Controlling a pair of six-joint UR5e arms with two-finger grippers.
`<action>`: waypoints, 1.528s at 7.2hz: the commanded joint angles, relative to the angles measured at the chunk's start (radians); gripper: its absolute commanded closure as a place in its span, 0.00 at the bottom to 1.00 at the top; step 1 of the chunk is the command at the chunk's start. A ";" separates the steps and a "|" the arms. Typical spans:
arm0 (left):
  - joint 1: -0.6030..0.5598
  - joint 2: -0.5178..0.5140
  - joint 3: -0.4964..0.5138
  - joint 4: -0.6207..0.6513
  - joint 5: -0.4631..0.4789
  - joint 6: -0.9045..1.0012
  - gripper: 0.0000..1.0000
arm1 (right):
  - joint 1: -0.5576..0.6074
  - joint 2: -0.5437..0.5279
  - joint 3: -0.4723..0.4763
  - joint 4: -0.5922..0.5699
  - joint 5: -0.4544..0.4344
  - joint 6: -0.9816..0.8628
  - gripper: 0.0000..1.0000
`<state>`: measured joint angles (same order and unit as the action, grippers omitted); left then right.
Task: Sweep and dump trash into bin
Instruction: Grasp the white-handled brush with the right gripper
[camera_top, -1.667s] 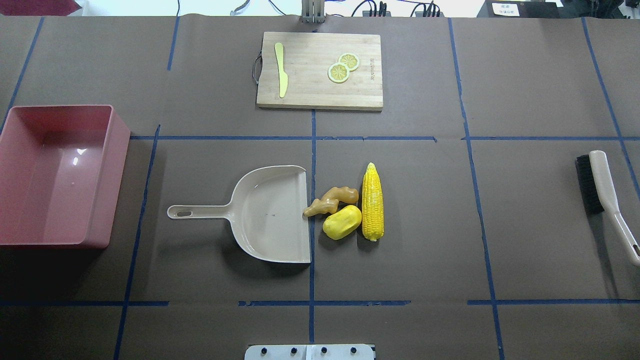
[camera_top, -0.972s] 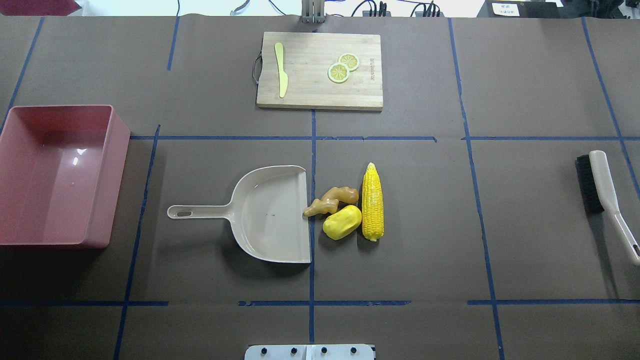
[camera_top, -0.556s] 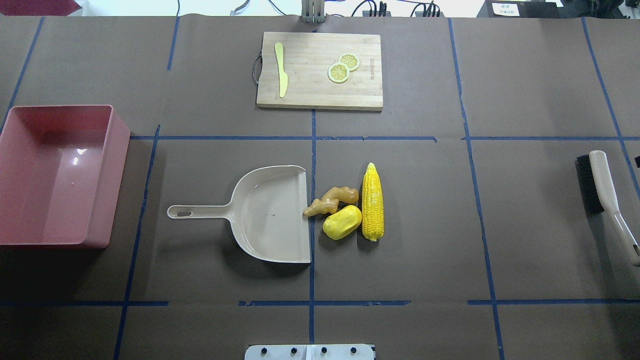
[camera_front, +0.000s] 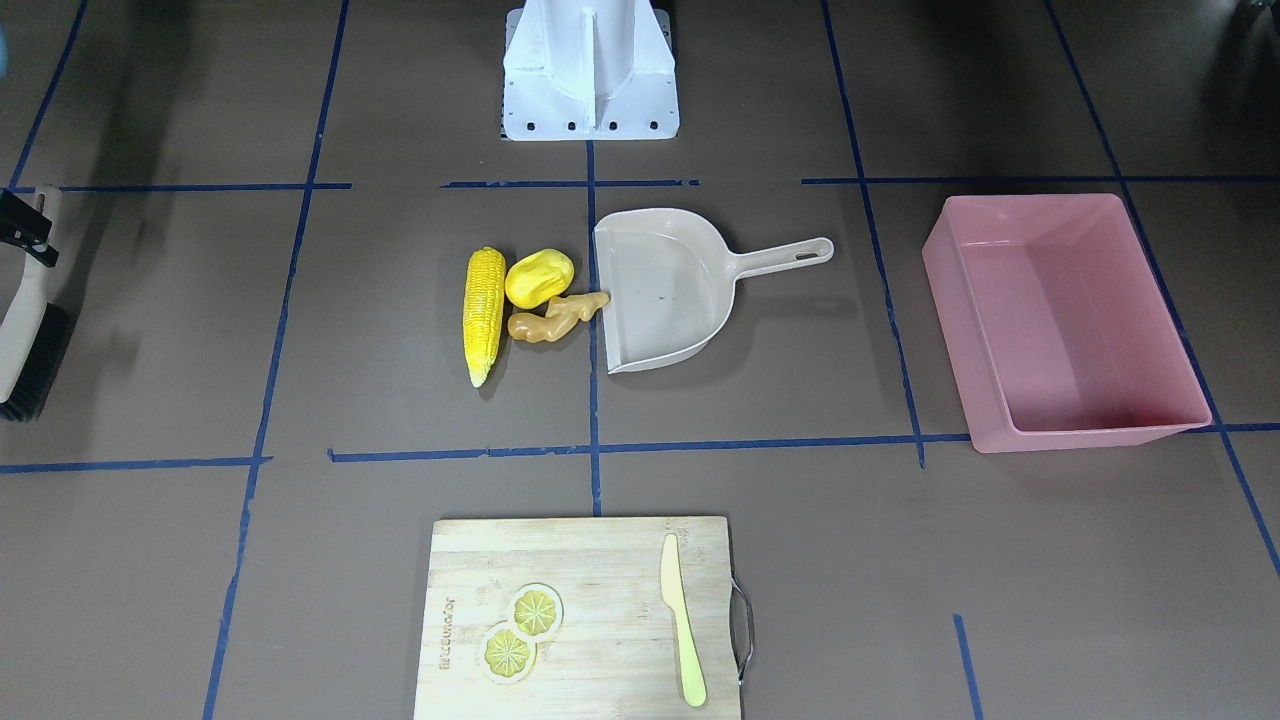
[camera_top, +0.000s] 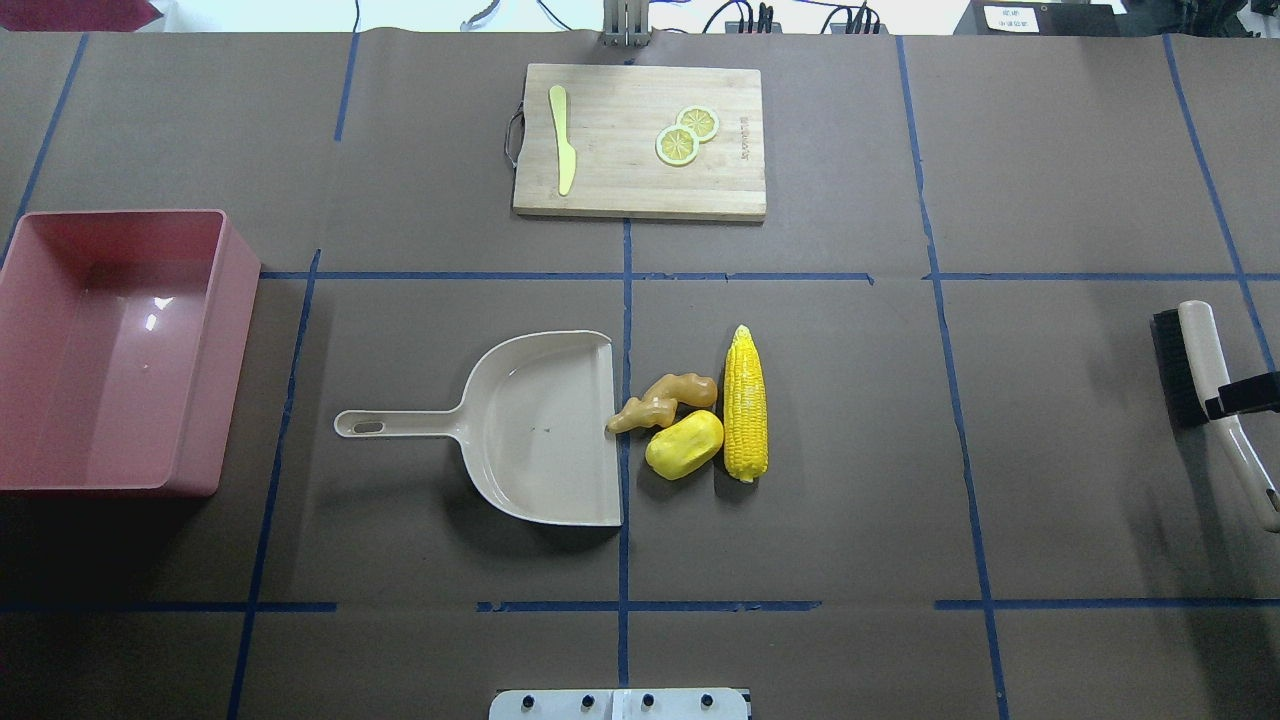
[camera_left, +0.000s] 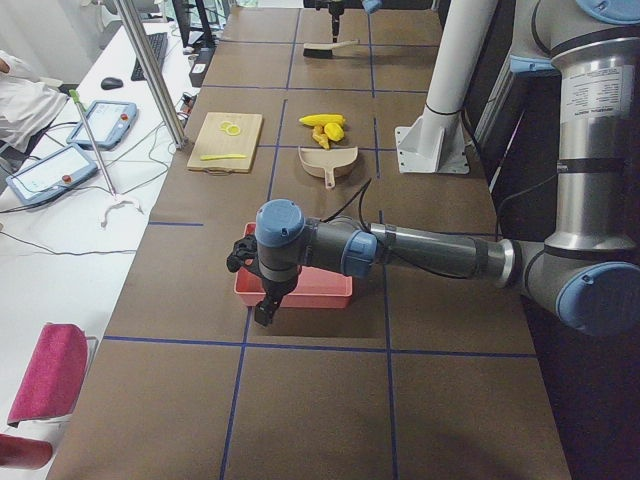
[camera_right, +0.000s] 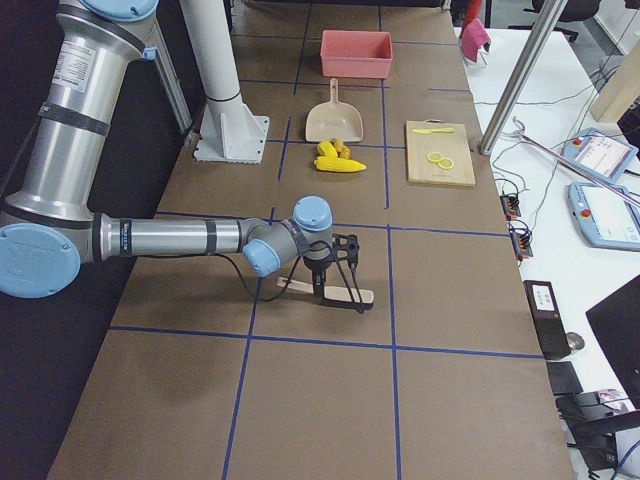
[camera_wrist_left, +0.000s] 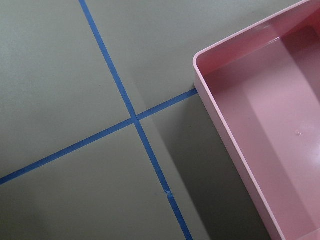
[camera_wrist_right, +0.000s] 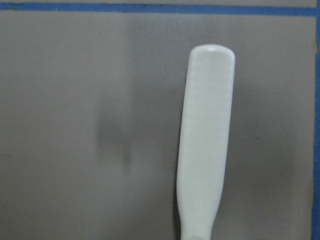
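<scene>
My right gripper (camera_right: 340, 300) hangs low over the beige plastic hand brush with black bristles (camera_top: 1205, 365). Its two fingers are spread apart, one on each side of the brush's handle; I cannot tell whether they touch it. My right wrist camera looks straight down on the rounded back of the brush's head, which stands on its bristles on the brown paper-covered table (camera_top: 1080, 450).

Well away from this gripper, toward my left arm, lies the trash in a tight cluster. The long yellow toy corn cob (camera_top: 745, 403) is the piece nearest the gripper. Just past it are the rounded lumpy yellow toy vegetable (camera_top: 684, 443) and the knobbly tan-orange toy ginger root (camera_top: 665, 398). The ginger's tip touches the lip of the beige plastic dustpan (camera_top: 540, 430). The dustpan's open mouth faces the trash and its handle points on toward my left side.

My left gripper (camera_left: 264, 314) shows only in the left side view, so I cannot tell how its fingers stand. It hangs above the table at the outer edge of the large rectangular pink plastic bin (camera_top: 228, 350), the side away from the dustpan. My left wrist camera shows one corner of that bin beside a cross of blue tape. The bin holds nothing.

Across the table from both grippers sits a wooden cutting board (camera_top: 640, 185). On it lie two flat lemon slices (camera_top: 678, 146) and a pale yellow knife (camera_top: 563, 140).
</scene>
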<state>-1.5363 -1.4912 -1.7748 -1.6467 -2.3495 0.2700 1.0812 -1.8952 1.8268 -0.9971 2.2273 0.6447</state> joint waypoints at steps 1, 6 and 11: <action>0.001 0.000 0.000 -0.002 -0.001 0.000 0.00 | -0.039 -0.025 -0.012 0.015 -0.006 0.036 0.04; 0.001 0.000 0.000 -0.001 -0.004 0.002 0.00 | -0.115 -0.021 -0.027 0.020 -0.049 0.095 0.79; 0.008 -0.001 -0.002 -0.002 -0.004 0.002 0.00 | -0.112 -0.016 0.012 0.018 -0.032 0.093 1.00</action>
<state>-1.5307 -1.4924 -1.7761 -1.6488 -2.3525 0.2715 0.9678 -1.9127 1.8155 -0.9767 2.1833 0.7392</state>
